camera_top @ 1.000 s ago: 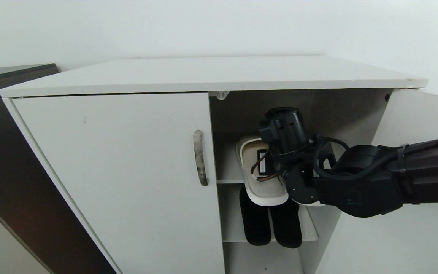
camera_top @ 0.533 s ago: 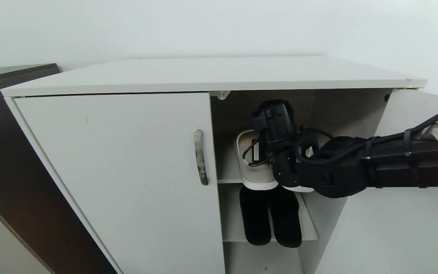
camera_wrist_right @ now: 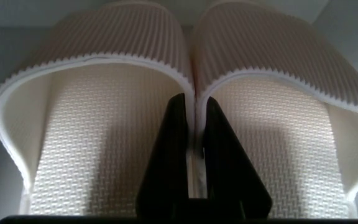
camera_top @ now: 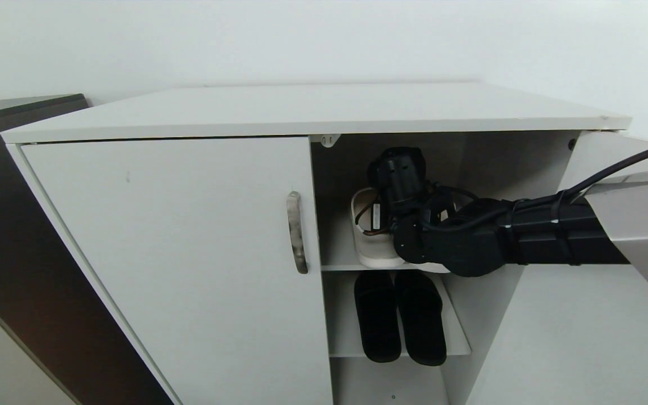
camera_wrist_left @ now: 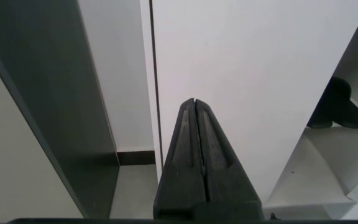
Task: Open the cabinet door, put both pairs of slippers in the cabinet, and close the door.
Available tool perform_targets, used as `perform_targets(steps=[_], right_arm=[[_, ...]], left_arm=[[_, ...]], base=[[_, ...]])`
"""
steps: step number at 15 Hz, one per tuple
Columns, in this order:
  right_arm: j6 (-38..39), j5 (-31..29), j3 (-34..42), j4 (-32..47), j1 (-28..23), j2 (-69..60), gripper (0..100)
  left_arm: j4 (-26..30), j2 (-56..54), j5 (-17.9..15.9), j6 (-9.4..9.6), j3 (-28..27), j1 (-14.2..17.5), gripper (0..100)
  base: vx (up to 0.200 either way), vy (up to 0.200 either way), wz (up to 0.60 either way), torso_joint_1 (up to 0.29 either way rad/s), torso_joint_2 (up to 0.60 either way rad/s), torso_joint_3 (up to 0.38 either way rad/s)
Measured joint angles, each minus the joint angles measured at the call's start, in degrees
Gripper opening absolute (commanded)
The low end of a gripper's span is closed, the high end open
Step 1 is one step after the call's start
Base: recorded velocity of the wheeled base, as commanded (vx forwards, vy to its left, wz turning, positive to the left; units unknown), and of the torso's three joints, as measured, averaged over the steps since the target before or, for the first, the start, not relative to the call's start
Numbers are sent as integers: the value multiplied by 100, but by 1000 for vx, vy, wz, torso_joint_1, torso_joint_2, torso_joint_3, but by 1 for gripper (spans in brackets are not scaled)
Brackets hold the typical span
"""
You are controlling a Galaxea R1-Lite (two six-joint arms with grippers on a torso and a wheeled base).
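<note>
White slippers [camera_top: 372,250]: on the upper shelf [camera_top: 335,250] of the cabinet [camera_top: 301,109], toes inward. Black slippers [camera_top: 400,318] sit at 6 o'clock on the shelf below. Your right gripper [camera_wrist_right: 195,106] is narrow, pinching the pair's two touching inner walls. I judge them light, soft foam with a ribbed, grippy surface. The walls will flex, so hold at the joined edges. Your left gripper [camera_wrist_left: 194,106] is pressed together, empty, facing the closed door [camera_wrist_left: 260,74]. The open door [camera_top: 583,337] stands at 3 o'clock.

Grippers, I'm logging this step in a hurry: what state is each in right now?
Left gripper: shut, holding nothing.
Right gripper: shut on the white slippers, pinching their adjoining inner edges.
</note>
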Motion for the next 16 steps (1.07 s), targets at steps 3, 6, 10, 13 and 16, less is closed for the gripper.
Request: perform_targets(steps=[3,6,10,13,16], right_arm=[[-57,-5,-43,-15,-17,57,0],[-57,-5,-45,-17,-32,90,0],[-57,-22,-10,-17,-34,105,100],[-41,-38,244,-17,-23,-12,100],[-22,-33,735,-24,79,-345,100]], left_arm=[[0,0,0,0,0,0,0],[0,0,-2,0,0,0,0],[0,0,-2,0,0,-5,0],[0,0,-2,-5,0,0,0],[0,0,-2,-9,0,0,0]], base=[[0,0,0,0,0,0],[0,0,0,0,0,0],[0,0,0,0,0,0],[0,0,0,0,0,0],[0,0,0,0,0,0]])
